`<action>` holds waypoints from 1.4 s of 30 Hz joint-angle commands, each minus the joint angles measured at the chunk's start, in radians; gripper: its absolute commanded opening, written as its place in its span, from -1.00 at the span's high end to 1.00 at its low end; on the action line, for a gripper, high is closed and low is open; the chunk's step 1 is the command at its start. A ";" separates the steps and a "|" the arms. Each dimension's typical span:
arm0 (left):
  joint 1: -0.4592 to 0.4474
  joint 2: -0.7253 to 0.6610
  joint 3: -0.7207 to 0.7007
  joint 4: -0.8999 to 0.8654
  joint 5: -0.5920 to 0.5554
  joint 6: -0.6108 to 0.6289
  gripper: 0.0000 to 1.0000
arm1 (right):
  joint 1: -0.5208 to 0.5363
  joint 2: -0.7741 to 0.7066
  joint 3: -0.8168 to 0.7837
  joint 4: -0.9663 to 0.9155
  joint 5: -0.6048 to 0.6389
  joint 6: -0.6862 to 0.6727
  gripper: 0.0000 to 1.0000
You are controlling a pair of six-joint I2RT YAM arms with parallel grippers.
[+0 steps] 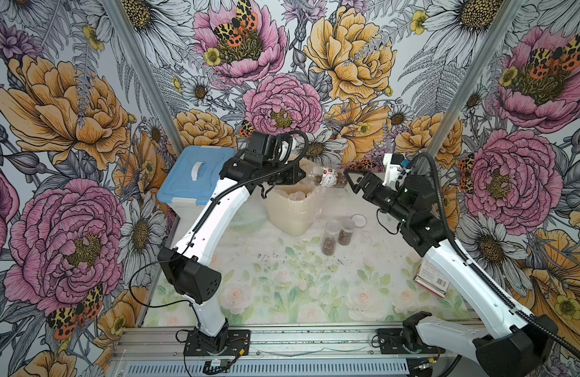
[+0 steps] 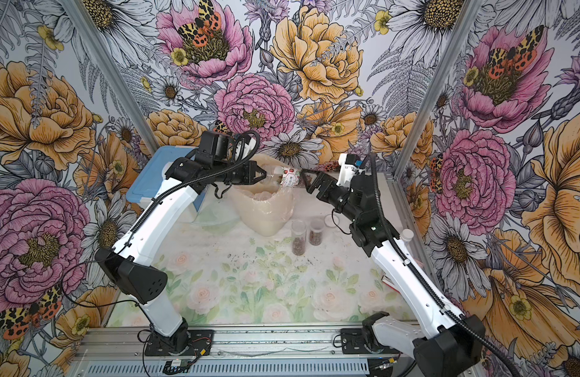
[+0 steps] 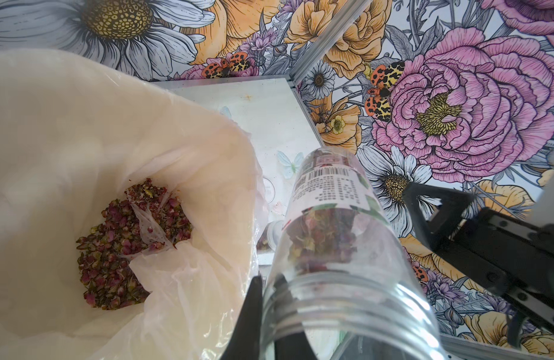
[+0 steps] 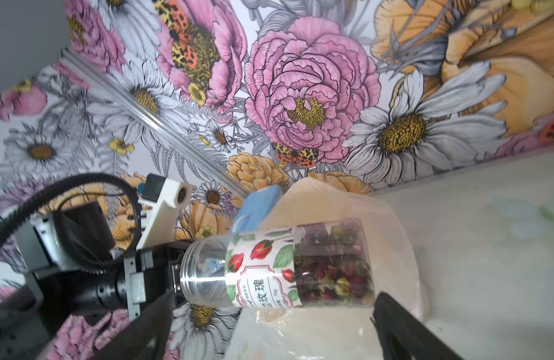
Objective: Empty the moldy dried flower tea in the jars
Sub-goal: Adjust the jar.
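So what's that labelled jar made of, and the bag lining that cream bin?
The labelled jar looks like clear, glossy hard plastic: you see the dried rosebuds through its wall, and its mouth has moulded screw threads. Its label seems printed paper or film. The bin liner looks like thin, translucent plastic film, going by its crinkles and folds.

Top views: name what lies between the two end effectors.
The labelled jar, on its side above the bin, in both top views: the left end effector grips its mouth, the open right end effector is near its base.
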 commanded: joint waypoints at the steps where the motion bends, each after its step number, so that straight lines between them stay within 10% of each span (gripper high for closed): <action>1: 0.010 0.006 0.038 0.039 -0.014 -0.021 1.00 | -0.022 0.026 -0.035 0.169 -0.048 0.360 -0.99; 13: 0.002 0.007 0.035 0.081 0.009 -0.064 1.00 | -0.040 0.126 -0.158 0.471 -0.070 0.736 -0.87; 42: -0.075 0.035 0.029 0.128 0.032 -0.118 1.00 | 0.037 0.225 -0.097 0.576 0.082 0.778 -0.40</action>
